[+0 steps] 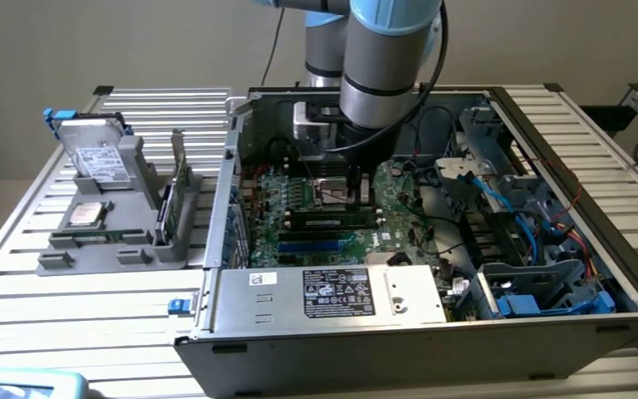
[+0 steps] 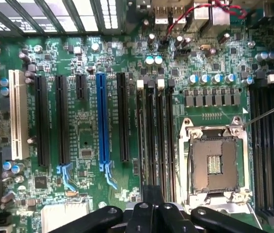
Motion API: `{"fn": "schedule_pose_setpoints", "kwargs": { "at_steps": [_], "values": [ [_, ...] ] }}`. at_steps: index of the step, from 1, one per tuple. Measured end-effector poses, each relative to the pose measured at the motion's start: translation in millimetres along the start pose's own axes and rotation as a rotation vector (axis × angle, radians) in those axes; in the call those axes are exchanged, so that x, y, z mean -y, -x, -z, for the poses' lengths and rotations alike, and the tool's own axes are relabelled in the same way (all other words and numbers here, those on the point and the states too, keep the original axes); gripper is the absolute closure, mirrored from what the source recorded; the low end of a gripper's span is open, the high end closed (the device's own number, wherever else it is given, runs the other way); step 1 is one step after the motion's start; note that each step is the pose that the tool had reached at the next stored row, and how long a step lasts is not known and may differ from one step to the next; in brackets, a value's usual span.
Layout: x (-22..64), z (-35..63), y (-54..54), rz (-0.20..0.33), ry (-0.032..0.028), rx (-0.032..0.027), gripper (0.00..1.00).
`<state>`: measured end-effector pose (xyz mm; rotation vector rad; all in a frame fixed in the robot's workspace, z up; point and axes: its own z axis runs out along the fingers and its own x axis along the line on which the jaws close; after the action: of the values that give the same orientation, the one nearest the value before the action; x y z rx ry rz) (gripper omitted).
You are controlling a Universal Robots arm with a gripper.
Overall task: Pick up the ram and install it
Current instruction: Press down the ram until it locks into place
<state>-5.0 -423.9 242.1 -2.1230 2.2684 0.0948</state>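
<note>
The black claw (image 2: 149,206), closed and empty, hangs over the motherboard's long black slots (image 2: 157,141): seating step, needing square alignment.

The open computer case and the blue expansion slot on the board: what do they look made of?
Open computer case: looks like bare sheet metal, dull grey, with folded edges. Blue expansion slot: probably moulded plastic, with uniform colour and a slight sheen.

A silver-grey tubular arm (image 1: 380,71) with pale blue joint caps, black cable, black wrist.
</note>
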Motion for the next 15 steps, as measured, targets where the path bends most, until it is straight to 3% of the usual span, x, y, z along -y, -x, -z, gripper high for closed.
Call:
{"fn": "schedule_pose_setpoints", "kwargs": {
  "at_steps": [9,15],
  "values": [
    [-12.8,6.7,-0.4,-0.002,-0.0003,-0.0028,0.89],
    [-26.4,6.4,-1.4,-0.003,-0.0032,-0.0377,0.89]
  ]
}}
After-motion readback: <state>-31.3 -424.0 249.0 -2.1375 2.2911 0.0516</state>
